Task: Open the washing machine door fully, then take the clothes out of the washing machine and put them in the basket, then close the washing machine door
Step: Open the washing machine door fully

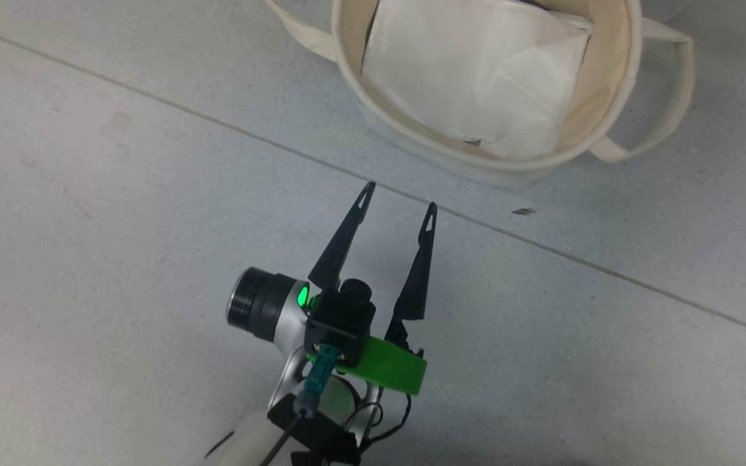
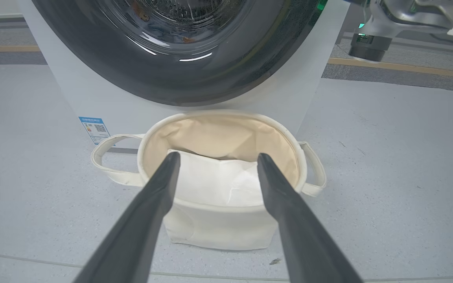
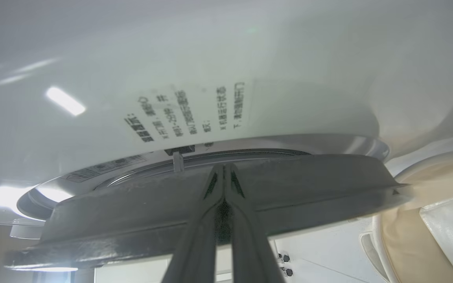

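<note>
The washing machine (image 2: 104, 106) stands at the far side of the floor (image 1: 120, 259). The basket (image 1: 412, 139) is parked just in front of it, under the washing machine door (image 2: 151, 78), presumably so that anything pulled from the drum has only a short drop. It already holds a flat white folded sheet (image 1: 476, 77), which is not part of the load.

The left pincer (image 1: 400, 197) hovers high over the floor on the near side of the basket. Its fingers are spread wide, hold nothing, and point at the basket's rim. That looks like a waiting pose, ready for cloth and out of the door's swing.

The right pincer (image 3: 224, 167) is pressed fully shut with nothing between its fingers, and its joined tips lie against a broad grey rim (image 3: 309, 184). This rim sits just below the machine's white front and its printed text (image 3: 187, 114). I take the rim for the back edge of the door, though it could be the drum gasket. Closed fingers make a slim, stiff hook, which suits slipping behind the door and levering it round, so the opening step seems to be the one in hand.

In the left wrist view the door's black rim covers most of the machine's front, so it is not fully open. Through its glass only small orange-brown flecks (image 2: 188, 39) show, probably the clothes inside the drum.
</note>
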Motion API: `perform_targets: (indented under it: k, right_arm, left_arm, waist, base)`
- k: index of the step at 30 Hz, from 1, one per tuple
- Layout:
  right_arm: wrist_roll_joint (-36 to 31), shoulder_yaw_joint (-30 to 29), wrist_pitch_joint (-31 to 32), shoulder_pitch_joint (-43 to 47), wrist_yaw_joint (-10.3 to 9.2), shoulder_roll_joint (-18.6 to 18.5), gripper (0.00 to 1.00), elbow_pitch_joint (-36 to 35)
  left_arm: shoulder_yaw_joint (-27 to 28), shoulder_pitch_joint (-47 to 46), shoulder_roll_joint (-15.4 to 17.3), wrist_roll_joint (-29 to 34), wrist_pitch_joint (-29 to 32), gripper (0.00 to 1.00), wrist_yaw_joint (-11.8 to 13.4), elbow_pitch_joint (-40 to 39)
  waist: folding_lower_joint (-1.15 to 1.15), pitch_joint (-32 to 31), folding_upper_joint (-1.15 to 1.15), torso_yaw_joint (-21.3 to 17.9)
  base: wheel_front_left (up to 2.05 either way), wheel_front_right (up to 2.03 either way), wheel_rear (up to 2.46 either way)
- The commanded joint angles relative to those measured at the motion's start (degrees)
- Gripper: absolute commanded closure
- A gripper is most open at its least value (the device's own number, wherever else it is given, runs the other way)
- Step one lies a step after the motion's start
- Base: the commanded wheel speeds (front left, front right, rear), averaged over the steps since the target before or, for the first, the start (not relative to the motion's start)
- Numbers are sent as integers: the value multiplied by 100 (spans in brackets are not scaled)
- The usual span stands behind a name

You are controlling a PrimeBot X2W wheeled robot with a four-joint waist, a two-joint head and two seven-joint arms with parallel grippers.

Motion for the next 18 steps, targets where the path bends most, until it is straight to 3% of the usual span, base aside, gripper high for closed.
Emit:
perform_targets:
  k: [1,18]
  right_arm:
    - [8,51,46,-170,3,124,100,-211]
    - [137,216,591,1137,3,800,100,-791]
  left_arm:
    - [91,35,18,-65,-69,0,72,-180]
    - [407,398,18,-2,-69,0,-71,-67]
  waist:
    - [-1,26,0,63]
    - [-1,-637,0,-79]
  base:
    - [0,0,0]
    - [0,0,0]
